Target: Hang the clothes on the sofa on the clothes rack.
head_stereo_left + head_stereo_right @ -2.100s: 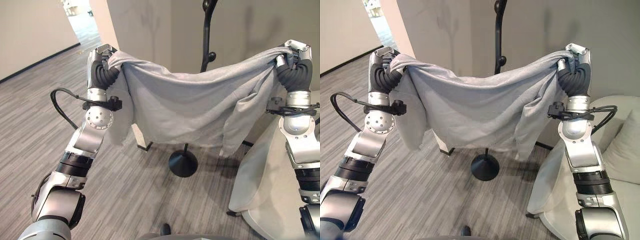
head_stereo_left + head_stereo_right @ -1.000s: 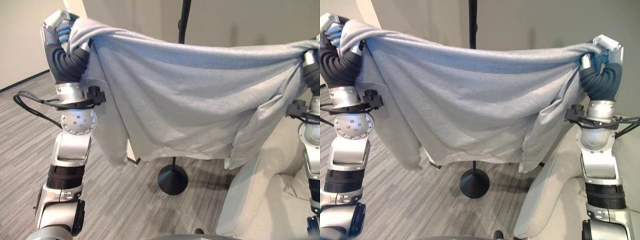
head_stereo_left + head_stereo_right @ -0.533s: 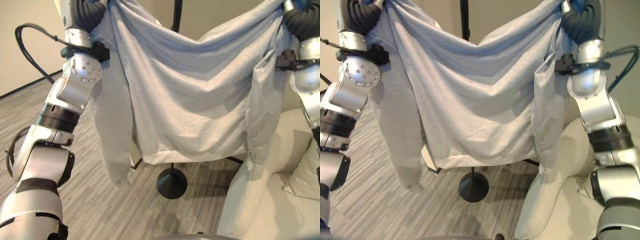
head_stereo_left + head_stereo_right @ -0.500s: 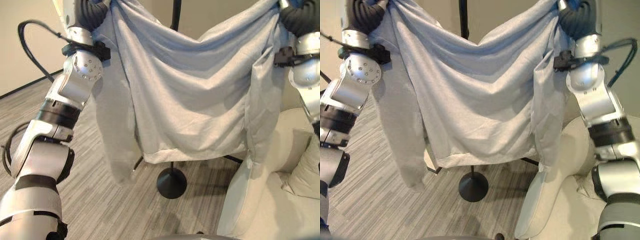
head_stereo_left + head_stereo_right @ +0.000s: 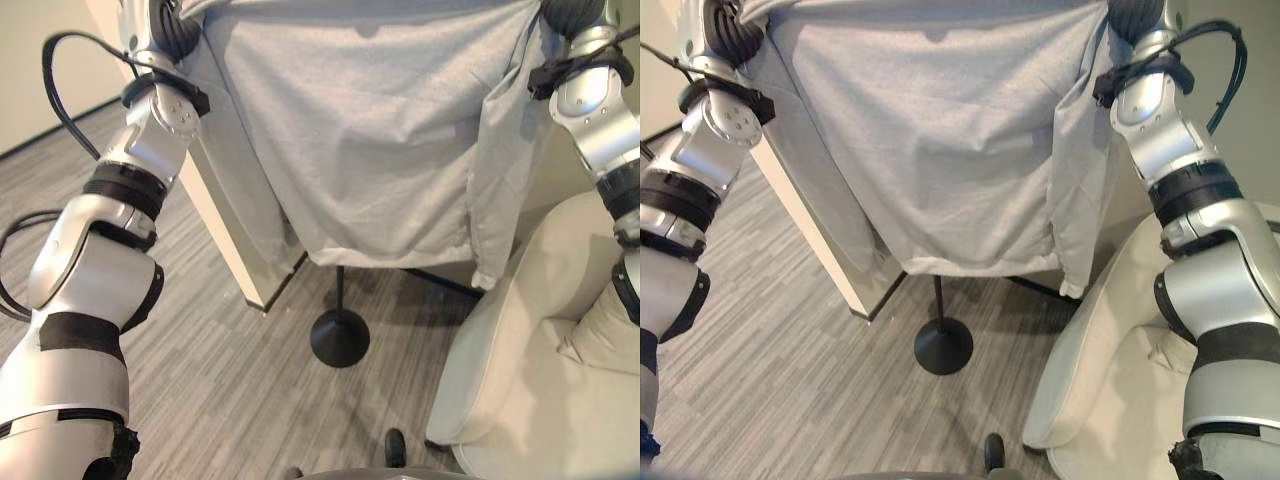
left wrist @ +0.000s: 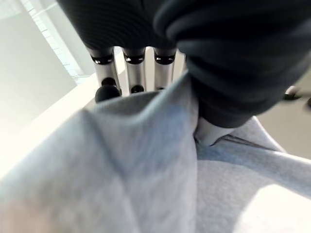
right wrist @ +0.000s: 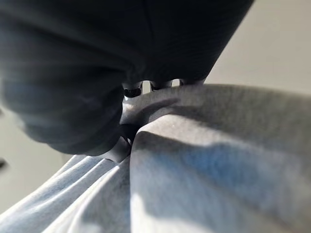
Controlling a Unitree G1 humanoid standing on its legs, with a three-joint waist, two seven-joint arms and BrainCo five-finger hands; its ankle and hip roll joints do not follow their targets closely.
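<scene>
Paired head views downward; wrist views tight against grey garment [image 5: 370,130].

Looks like an office lounge or lobby: grey striped carpet-tile floor [image 5: 230,390], plain beige walls with dark skirting [image 5: 40,132], a white square column [image 5: 225,240]. Cream upholstered sofa [image 5: 540,400] with a matching cushion [image 5: 605,340], beside a black metal coat stand on a round base [image 5: 340,338].

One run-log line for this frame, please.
stage: lifting | grey garment spread before rack pole | left robot hand: gripping | right robot hand: gripping
</scene>
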